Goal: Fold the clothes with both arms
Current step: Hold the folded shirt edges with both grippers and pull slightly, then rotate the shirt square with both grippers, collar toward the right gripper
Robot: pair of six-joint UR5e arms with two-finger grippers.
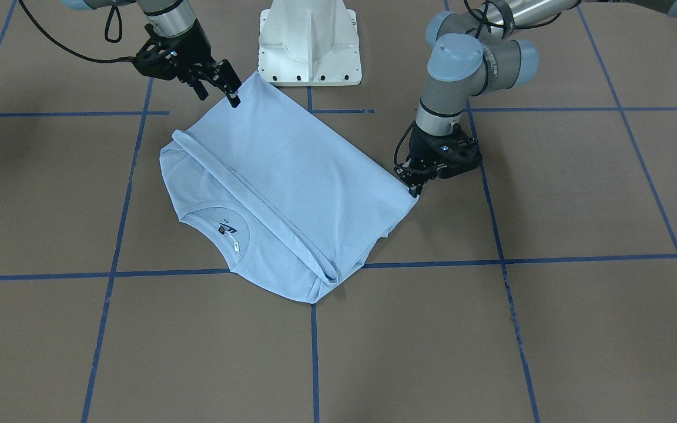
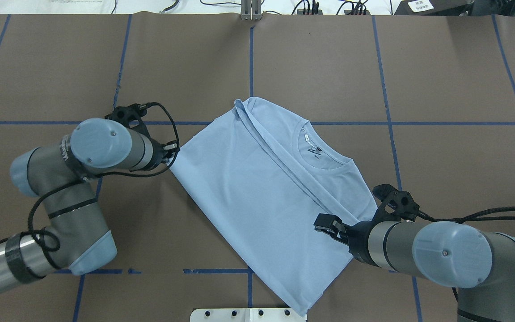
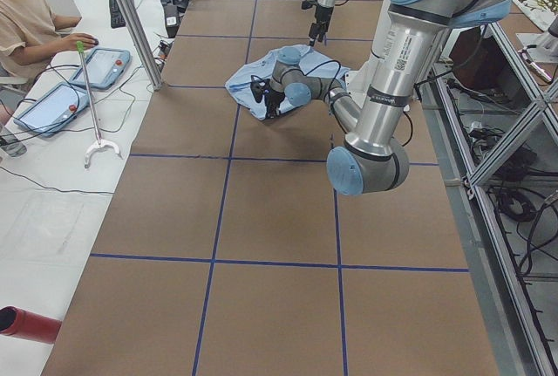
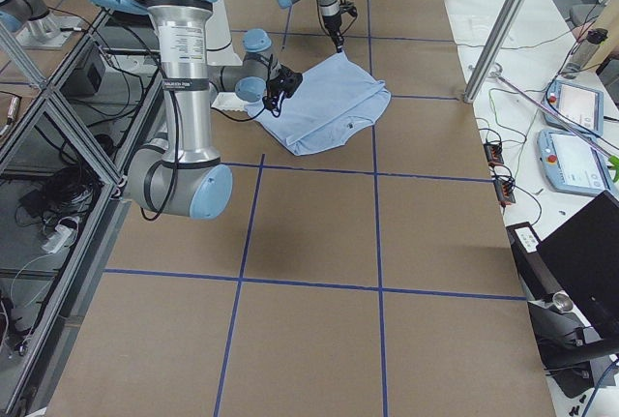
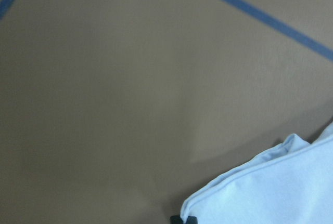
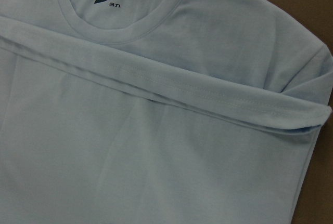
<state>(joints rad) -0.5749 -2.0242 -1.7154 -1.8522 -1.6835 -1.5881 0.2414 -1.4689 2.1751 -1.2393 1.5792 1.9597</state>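
The light blue T-shirt lay on the brown table just in front of the white pedestal base, folded across its width, with the hem laid below the ribbed collar and the dark neck label showing.

The main risk, as I judged it, was uneven travel. Only the left arm held the cloth, so if that corner moved faster or farther than the rest, the cloth would skew and the fold would wrinkle or drag off square. A second risk was a slip: the left grip appeared to sit right at the cloth's edge, and a light pinch there could have let a corner fall out mid-lift, leaving a half-opened fold. The loose rolled hem beside the collar could also have bunched if the shirt were dragged rather than lifted.

The left gripper met the corner of the shirt farther from the base, and its fingers looked closed onto that corner's edge; the left wrist view showed only a doubled hem corner at a dark fingertip. The right gripper was above the table, its fingers wide open and pinching nothing. In the overhead view a black fingertip lay over the cloth.
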